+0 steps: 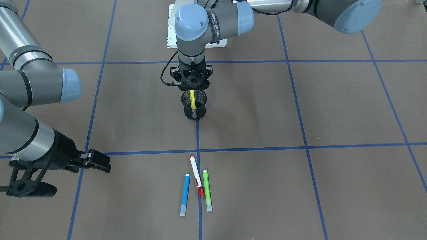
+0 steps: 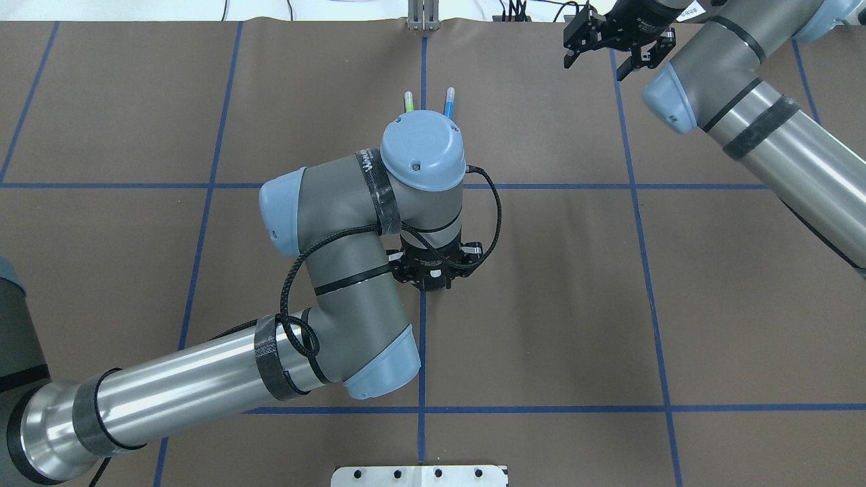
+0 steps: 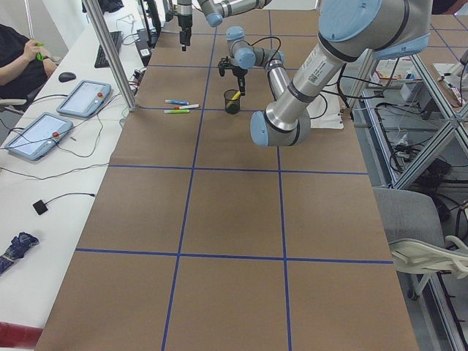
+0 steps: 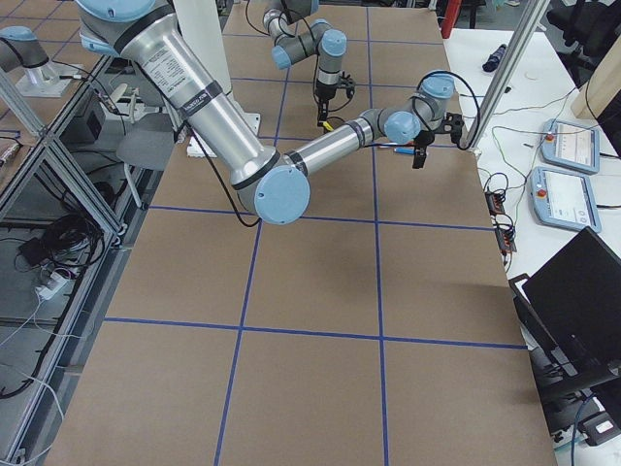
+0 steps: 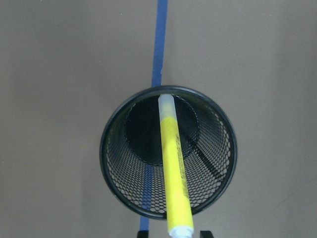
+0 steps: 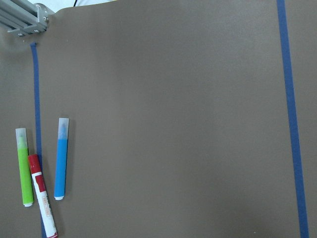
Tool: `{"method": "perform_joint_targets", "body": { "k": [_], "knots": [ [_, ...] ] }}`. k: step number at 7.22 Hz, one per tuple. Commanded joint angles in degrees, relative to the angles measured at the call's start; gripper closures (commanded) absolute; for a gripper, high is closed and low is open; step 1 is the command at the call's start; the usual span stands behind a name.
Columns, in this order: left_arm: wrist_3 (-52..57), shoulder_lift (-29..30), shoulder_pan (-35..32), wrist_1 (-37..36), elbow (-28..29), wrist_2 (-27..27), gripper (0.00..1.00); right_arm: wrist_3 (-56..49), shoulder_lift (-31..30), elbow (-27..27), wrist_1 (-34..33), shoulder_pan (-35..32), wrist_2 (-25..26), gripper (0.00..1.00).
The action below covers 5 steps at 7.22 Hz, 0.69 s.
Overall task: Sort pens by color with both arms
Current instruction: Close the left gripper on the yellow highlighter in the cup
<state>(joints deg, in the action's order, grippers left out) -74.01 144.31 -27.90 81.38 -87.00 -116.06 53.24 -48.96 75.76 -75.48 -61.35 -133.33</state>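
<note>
Left jaws open around the yellow pen (image 5: 174, 168) leaning in the mid-counter cup (image 5: 115, 168); a crooked lift could topple it. Right jaws, open and empty, hang well off to the side of the crowded pens (image 1: 196, 176) near the counter's far edge

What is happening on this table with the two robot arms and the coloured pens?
The left gripper hangs open right above the black wire-mesh cup. The yellow marker pen leans inside it, its upper end between the fingertips. The blue marker pen, the white-barrelled pen with red ends and the green marker pen lie side by side on the brown table, not yet sorted. The right gripper, open and empty, is off to the side of them.
</note>
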Motion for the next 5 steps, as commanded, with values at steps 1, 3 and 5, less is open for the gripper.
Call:
{"method": "perform_joint_targets", "body": {
  "k": [1, 3, 5],
  "knots": [
    [-0.08, 0.09, 0.03, 0.0, 0.07, 0.13, 0.56, -0.07, -0.17, 0.09, 0.07, 0.0, 0.0, 0.0],
    [-0.08, 0.35, -0.05, 0.0, 0.07, 0.13, 0.58, -0.07, -0.35, 0.09, 0.07, 0.0, -0.09, 0.0],
    [-0.08, 0.44, 0.03, 0.0, 0.07, 0.13, 0.58, -0.07, -0.44, 0.17, 0.16, 0.0, -0.18, 0.0]
  ]
}}
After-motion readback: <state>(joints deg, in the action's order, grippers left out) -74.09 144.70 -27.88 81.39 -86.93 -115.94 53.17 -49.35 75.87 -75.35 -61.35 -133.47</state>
